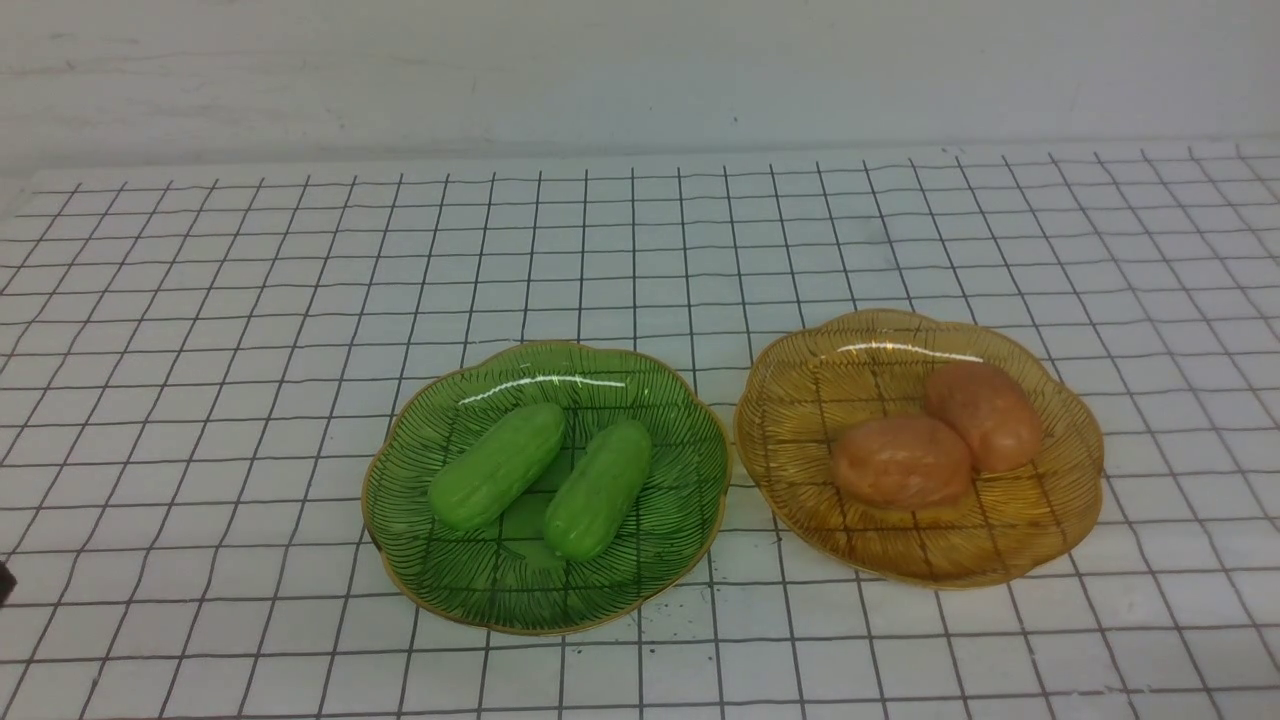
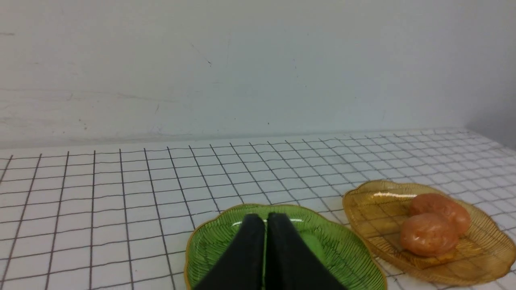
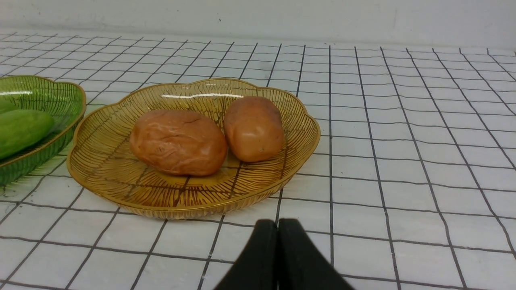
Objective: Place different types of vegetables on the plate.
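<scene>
Two green cucumber-like vegetables [image 1: 497, 465] [image 1: 598, 488] lie side by side in a green plate [image 1: 440, 590]. Two orange-brown potato-like ones [image 1: 902, 462] [image 1: 984, 415] touch each other in an amber plate [image 1: 1075, 500] to its right. My left gripper [image 2: 265, 219] is shut and empty, its black fingers pressed together, seen in front of the green plate [image 2: 346, 257]; it covers most of the cucumbers there. My right gripper [image 3: 277, 224] is shut and empty too, over the cloth just short of the amber plate [image 3: 100, 161] with both potatoes [image 3: 178, 143] [image 3: 254, 128]. Only a bit of my left gripper shows in the front view.
A white cloth with a black grid [image 1: 250, 300] covers the table up to a pale wall [image 1: 640, 70] at the back. The two plates stand close together, nearly rim to rim. A small dark bit [image 1: 5, 582] shows at the front view's left edge.
</scene>
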Robot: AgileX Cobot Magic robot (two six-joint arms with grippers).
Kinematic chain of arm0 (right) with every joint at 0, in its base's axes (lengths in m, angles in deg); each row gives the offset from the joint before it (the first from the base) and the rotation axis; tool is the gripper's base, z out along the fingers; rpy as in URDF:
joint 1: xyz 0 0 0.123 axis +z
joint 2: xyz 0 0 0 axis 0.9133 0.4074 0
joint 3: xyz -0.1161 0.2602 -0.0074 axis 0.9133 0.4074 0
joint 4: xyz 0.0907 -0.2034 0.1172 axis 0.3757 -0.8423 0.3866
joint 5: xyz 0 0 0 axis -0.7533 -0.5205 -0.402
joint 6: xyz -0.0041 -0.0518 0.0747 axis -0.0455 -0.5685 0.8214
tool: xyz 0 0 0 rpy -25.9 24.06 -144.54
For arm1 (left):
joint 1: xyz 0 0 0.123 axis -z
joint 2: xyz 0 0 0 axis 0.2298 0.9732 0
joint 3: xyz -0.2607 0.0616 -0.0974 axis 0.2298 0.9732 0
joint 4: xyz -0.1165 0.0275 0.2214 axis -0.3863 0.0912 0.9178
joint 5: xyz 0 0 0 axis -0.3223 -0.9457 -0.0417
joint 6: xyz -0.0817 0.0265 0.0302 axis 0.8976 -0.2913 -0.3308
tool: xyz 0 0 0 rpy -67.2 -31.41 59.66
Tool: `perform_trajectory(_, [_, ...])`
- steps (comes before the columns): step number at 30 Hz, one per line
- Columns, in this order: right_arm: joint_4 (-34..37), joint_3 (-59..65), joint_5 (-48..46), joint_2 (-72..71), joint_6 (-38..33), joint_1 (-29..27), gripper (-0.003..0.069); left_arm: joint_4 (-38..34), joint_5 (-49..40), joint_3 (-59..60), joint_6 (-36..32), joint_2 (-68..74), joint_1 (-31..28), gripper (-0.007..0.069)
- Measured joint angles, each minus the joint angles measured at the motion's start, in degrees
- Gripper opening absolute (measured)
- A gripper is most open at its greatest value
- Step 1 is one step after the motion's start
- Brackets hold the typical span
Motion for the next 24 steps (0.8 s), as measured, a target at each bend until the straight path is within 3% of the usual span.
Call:
perform_trajectory(4, [0.00,0.00,0.00,0.00,0.00,0.00,-0.0014,-2.78,2.89,6.92,-8.57,-0.52,-3.46,-0.0008])
perform_trajectory(6, [0.00,0.00,0.00,0.00,0.00,0.00,-0.0014,-4.25,3.31,8.69,-9.71,-0.90,-4.99,-0.0008])
perform_trajectory(9, [0.00,0.00,-0.05,0.00,0.00,0.00,-0.0014,-8.31,5.95,14.30,-13.09,-2.13,-11.66,-0.0008])
perform_trajectory(18, [-0.04,0.00,-0.11,0.00,0.02,0.00,-0.0014,-9.52,6.36,22.52,-14.79,-6.00,-26.79,-0.0008])
perform_trajectory(24, [-0.04,-0.05,-0.16,0.00,0.02,0.00,-0.0014,-9.62,3.83,22.58,-14.79,-6.00,-27.39,-0.0008])
